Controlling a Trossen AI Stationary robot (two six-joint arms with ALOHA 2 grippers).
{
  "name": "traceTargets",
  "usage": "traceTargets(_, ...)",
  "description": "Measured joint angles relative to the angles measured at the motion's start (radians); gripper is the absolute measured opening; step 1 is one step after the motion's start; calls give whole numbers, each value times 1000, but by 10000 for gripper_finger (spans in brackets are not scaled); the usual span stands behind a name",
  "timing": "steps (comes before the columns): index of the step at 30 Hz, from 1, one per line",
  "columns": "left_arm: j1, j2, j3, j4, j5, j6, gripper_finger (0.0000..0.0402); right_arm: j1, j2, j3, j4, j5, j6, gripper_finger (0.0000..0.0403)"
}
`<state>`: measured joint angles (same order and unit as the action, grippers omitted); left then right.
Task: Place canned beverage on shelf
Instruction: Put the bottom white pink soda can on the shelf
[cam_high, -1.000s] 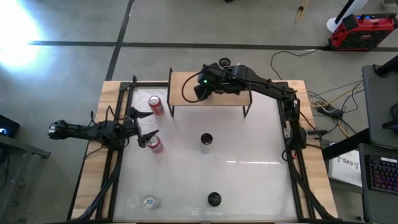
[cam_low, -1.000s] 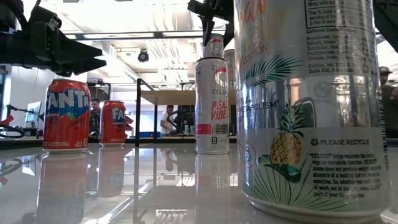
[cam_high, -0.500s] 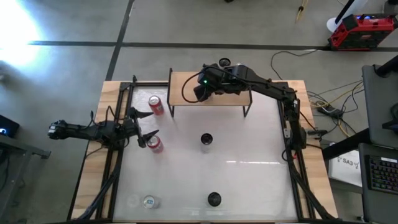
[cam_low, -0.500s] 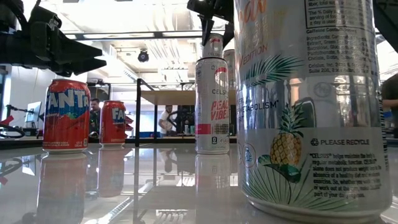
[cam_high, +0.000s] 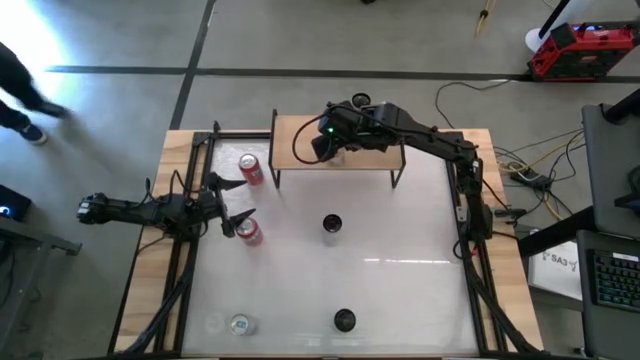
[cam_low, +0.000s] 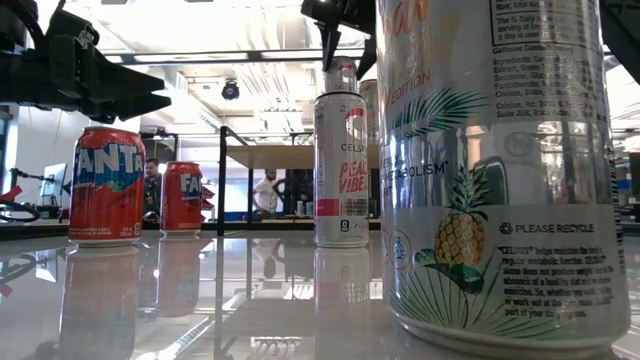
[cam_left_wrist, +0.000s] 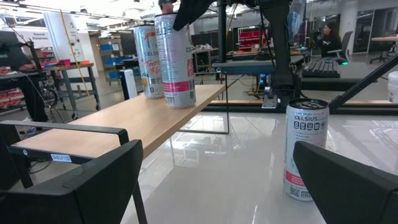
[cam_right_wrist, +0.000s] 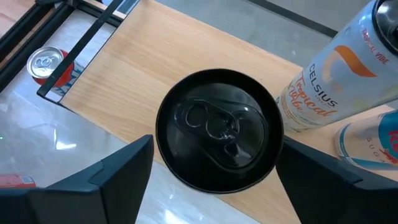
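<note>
Jaws of your right gripper (cam_right_wrist: 214, 163) are now parting around the black can (cam_right_wrist: 219, 130) on the shelf (cam_high: 300, 135), upper centre; left gripper (cam_high: 232, 205) is waiting, jaws wide.

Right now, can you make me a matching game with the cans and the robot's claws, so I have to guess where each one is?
Things:
1. black-topped can
2. pineapple can
3. left gripper
4. right gripper

Places or states:
A. on the table, far from the shelf
B. over the shelf, right above a can
C. standing on the shelf
D. open, next to a red can

Pairs: 1-C, 2-A, 3-D, 4-B
</note>
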<state>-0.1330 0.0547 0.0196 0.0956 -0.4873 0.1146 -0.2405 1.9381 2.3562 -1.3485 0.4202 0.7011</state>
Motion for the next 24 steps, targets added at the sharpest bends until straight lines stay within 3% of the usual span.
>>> traceTargets(12,0,0,0,0,0,0,400,8,0,-8,-68,9,91,315)
traceTargets(20,0,0,0,0,0,0,400,65,1,-51,-65,95,172,315)
traceTargets(24,0,0,0,0,0,0,400,94,1,-103,-56,186,271,315)
